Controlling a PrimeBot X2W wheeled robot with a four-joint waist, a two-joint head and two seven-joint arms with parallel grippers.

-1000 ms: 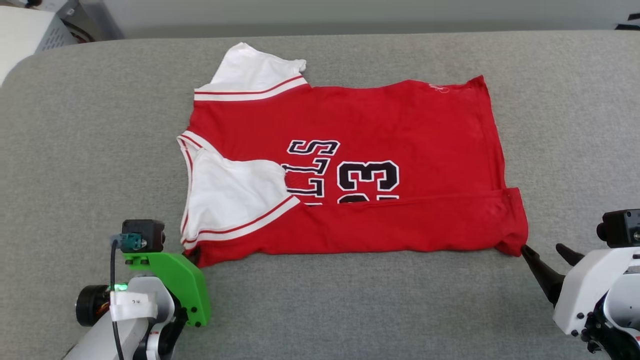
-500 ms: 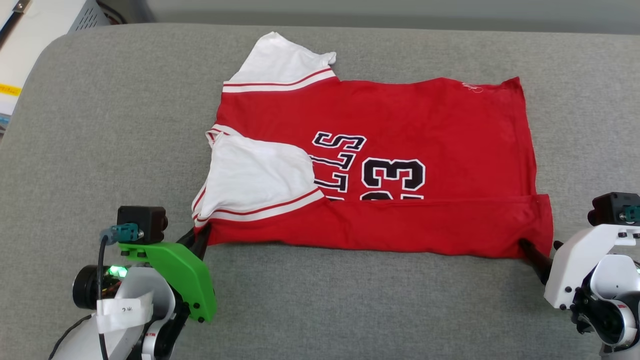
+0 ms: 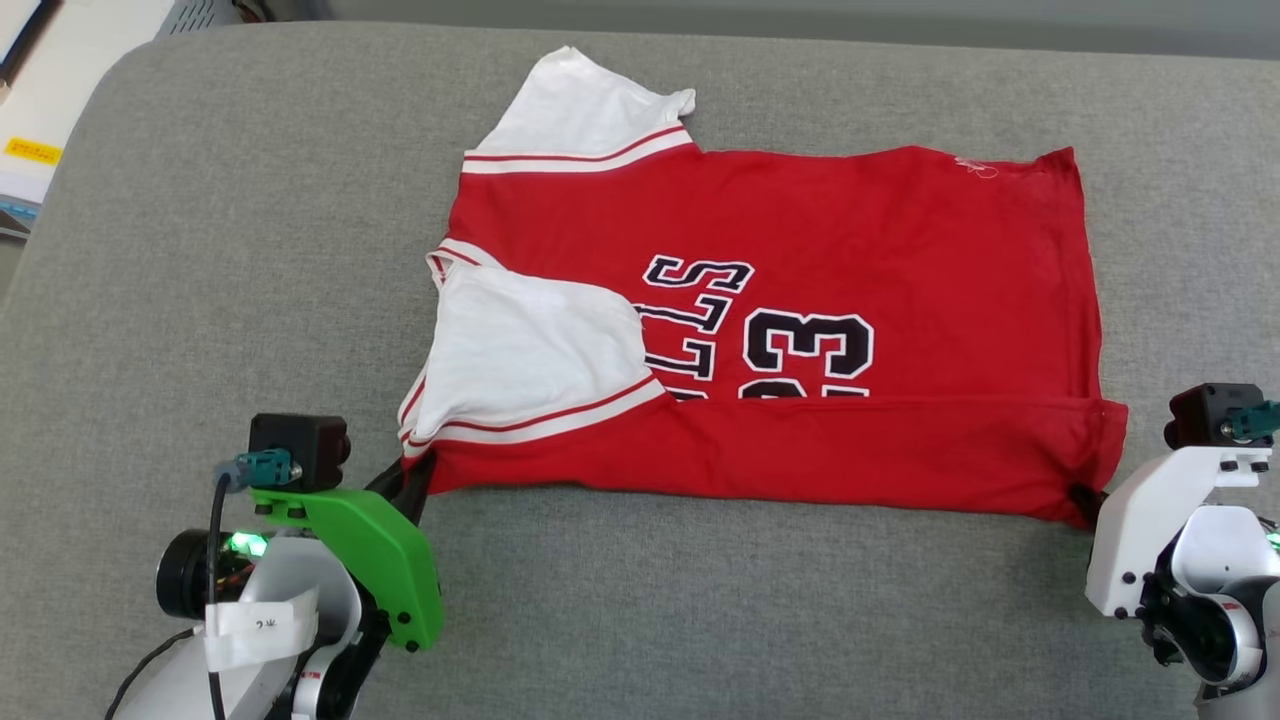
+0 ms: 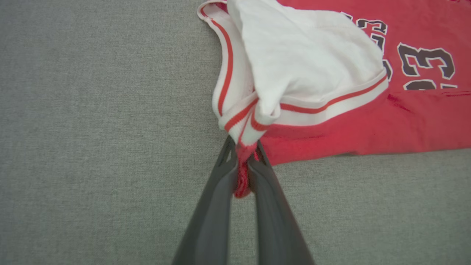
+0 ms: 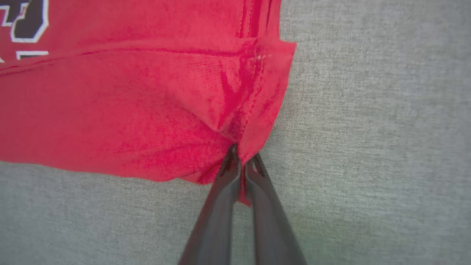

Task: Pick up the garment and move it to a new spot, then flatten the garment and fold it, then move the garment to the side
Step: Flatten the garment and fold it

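Grey padded surface [image 3: 200, 250]: the garment [image 3: 900, 250] was laid across its middle, print up, with the long edge nearest the surface's front turned over in a band. Left gripper [image 4: 241, 158] and right gripper [image 5: 241, 162], at the surface's front left and front right: each was clamped tight on a corner of the cloth. Folding was judged to be in hand; both corners would need to be drawn evenly toward the surface's near edge.

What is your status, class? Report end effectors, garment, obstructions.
Left end effector shut on garment at sleeve corner. Right end effector shut on hem corner. Near edge folded over. No obstruction seen.
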